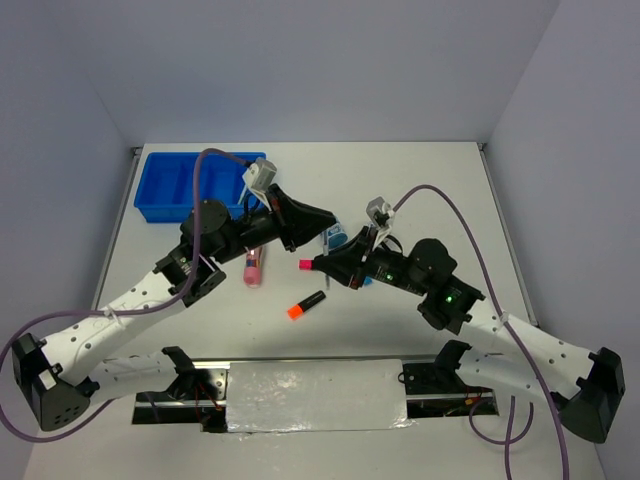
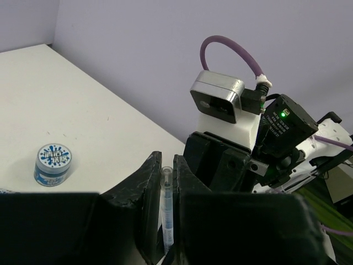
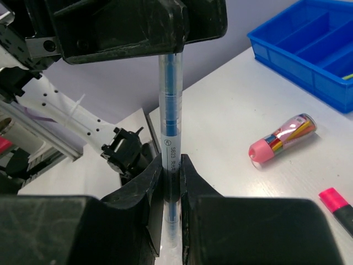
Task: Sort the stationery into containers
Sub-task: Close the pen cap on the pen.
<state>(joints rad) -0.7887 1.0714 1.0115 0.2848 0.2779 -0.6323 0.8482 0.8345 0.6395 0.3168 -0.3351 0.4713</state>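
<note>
From above, the left gripper [image 1: 328, 226] and right gripper [image 1: 326, 262] meet tip to tip. The blue tray [image 1: 160, 200] sits behind the left one, the nearer arm.

Left wrist: its jaws pinch a thin pen [image 2: 166, 204] that stands upright.

Right wrist: its jaws pinch the other end. Only here does the thin pen show whole, running straight from one gripper to the other.

The blue tray [image 1: 160, 212] sits at the far left corner of the table [image 1: 440, 190]. Both arms reach toward the table's middle, where the left gripper [image 1: 328, 220] and right gripper [image 1: 335, 262] come close together with a small blue thing [image 1: 335, 238] between them (jar or pen, unclear). The pink tube [image 1: 254, 267] lies just beside the left arm. An orange-ended marker [image 1: 307, 305] lies closer to the near edge, and a pink marker end [image 1: 305, 264] shows beside the right gripper.
</note>
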